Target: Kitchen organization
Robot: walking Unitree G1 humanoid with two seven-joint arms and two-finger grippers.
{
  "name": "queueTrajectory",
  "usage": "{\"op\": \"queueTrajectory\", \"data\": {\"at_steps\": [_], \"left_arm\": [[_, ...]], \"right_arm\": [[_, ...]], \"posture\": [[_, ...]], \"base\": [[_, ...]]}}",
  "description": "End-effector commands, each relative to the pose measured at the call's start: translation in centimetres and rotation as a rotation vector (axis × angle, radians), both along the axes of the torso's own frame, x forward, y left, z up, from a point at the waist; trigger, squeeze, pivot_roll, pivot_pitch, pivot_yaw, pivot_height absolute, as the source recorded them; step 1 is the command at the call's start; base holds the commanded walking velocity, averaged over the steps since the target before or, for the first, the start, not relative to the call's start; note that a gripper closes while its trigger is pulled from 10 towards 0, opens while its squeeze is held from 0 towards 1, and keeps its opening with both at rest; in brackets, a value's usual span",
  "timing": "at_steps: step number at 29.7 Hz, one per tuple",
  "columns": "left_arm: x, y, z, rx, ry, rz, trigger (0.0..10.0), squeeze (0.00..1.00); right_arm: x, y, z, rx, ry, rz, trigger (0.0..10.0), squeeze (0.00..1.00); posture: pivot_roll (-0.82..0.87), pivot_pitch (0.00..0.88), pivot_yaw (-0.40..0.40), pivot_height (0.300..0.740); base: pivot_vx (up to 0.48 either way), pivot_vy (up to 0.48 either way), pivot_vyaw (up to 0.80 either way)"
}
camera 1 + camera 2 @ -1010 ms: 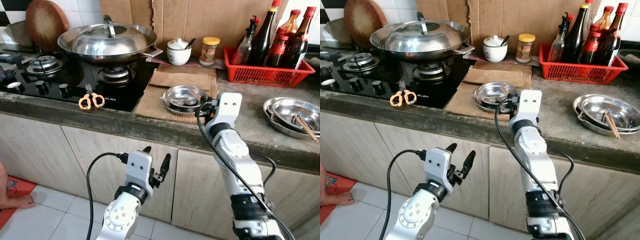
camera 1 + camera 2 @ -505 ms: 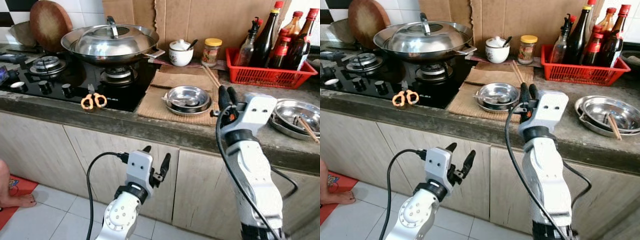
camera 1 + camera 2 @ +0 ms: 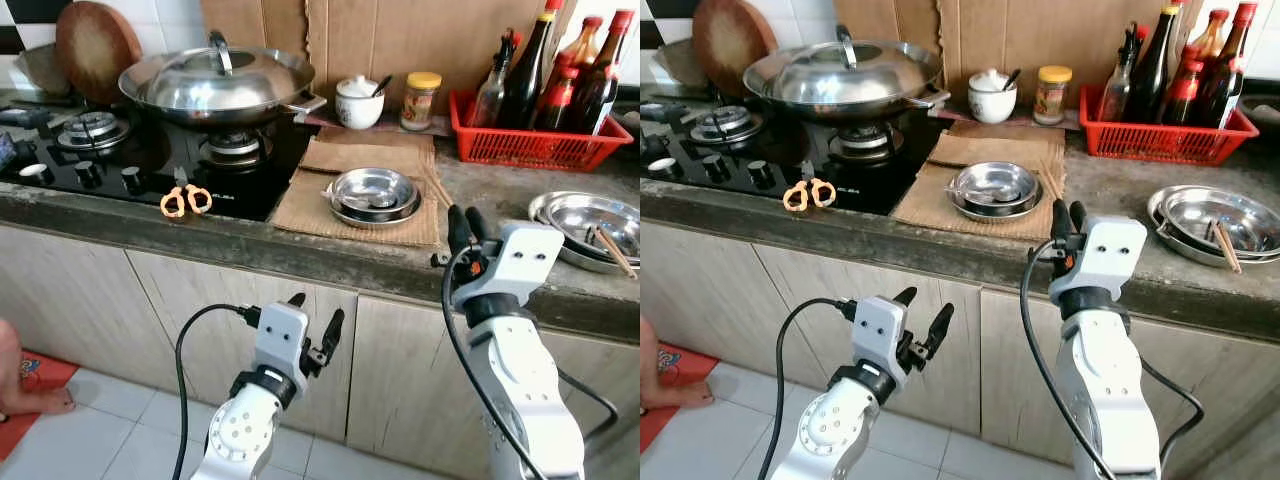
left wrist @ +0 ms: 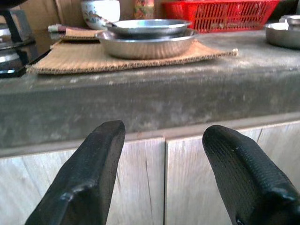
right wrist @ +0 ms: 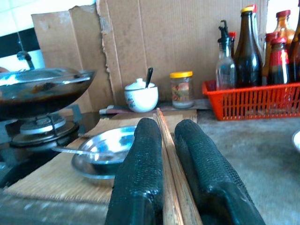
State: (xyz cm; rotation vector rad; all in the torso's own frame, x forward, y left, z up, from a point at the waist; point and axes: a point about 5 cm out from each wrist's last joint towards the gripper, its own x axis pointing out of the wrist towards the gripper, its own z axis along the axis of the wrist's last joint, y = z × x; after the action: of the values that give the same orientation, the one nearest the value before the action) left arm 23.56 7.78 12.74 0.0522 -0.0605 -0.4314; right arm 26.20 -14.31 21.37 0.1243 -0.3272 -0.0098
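Note:
My right gripper (image 3: 460, 217) is shut on a pair of wooden chopsticks (image 3: 437, 187), just above the counter's front edge. The sticks point out past the fingertips toward the back wall, clamped between both black fingers (image 5: 145, 159). Slightly to their left, a stack of steel bowls (image 3: 373, 195) with a spoon inside rests on a cardboard mat (image 3: 310, 200). More chopsticks (image 3: 612, 250) lie in the steel plates (image 3: 570, 212) at the right. My left gripper (image 3: 313, 315) hangs open in front of the cabinet doors, below the counter, with nothing between its fingers (image 4: 89, 173).
A lidded wok (image 3: 215, 82) sits on the black gas hob, with orange scissors (image 3: 183, 201) near the hob's front. At the back stand a white pot (image 3: 358, 102), a jar (image 3: 420, 100) and a red basket (image 3: 535, 145) of bottles. A person's foot (image 3: 25, 395) is on the floor at left.
My right gripper left the steel bowls, rose with the chopsticks in it, then drew back and down toward the counter's front edge. The left arm stayed put.

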Motion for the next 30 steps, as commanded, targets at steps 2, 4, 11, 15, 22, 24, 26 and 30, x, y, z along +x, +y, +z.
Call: {"op": "queueTrajectory", "data": {"at_steps": [2, 4, 11, 15, 22, 24, 26, 30], "left_arm": [[0.0, -0.1, -0.1, 0.013, -0.003, -0.008, 10.0, 0.0], [0.0, -0.1, -0.1, 0.012, -0.003, -0.008, 10.0, 0.0], [0.1, 0.0, -0.2, 0.018, 0.0, 0.001, 10.0, 0.0], [0.1, 0.1, -0.2, 0.021, 0.0, 0.005, 10.0, 0.0], [0.1, 0.1, -0.2, 0.024, 0.002, 0.009, 10.0, 0.0], [0.1, 0.1, -0.2, 0.024, 0.003, 0.008, 10.0, 0.0], [0.1, 0.1, -0.2, 0.024, 0.002, 0.009, 10.0, 0.0], [0.1, 0.2, -0.3, 0.019, 0.007, 0.015, 10.0, 0.0]], "right_arm": [[-0.2, 0.2, 0.5, -0.002, -0.014, -0.005, 0.0, 0.0], [-0.2, 0.2, 0.5, -0.002, -0.014, -0.005, 0.0, 0.0], [-0.1, 0.4, 0.1, -0.015, 0.01, -0.008, 0.0, 0.0], [-0.1, 0.6, -0.4, -0.028, 0.03, -0.009, 3.1, 0.0], [-0.2, 1.1, -1.1, -0.047, 0.062, 0.009, 10.0, 0.0], [-0.3, 1.2, -1.3, -0.05, 0.067, 0.015, 10.0, 0.0], [-0.4, 1.3, -1.4, -0.049, 0.071, 0.022, 10.0, 0.0], [-0.6, 1.5, -1.9, -0.074, 0.092, 0.031, 10.0, 0.0]], "posture": [[0.1, 0.0, -0.007, 0.74], [0.1, 0.0, -0.007, 0.74], [0.11, 0.0, -0.011, 0.74], [0.11, 0.0, -0.012, 0.74], [0.11, 0.0, -0.009, 0.74], [0.11, 0.0, -0.01, 0.74], [0.11, 0.0, -0.01, 0.74], [0.11, 0.0, -0.009, 0.74]], "base": [[-0.296, 0.0, 0.0], [-0.296, 0.0, 0.0], [-0.305, 0.0, 0.0], [-0.307, 0.0, 0.0], [-0.305, 0.0, 0.0], [-0.307, 0.0, 0.0], [-0.296, 0.0, 0.0], [0.0, 0.0, 0.0]]}}
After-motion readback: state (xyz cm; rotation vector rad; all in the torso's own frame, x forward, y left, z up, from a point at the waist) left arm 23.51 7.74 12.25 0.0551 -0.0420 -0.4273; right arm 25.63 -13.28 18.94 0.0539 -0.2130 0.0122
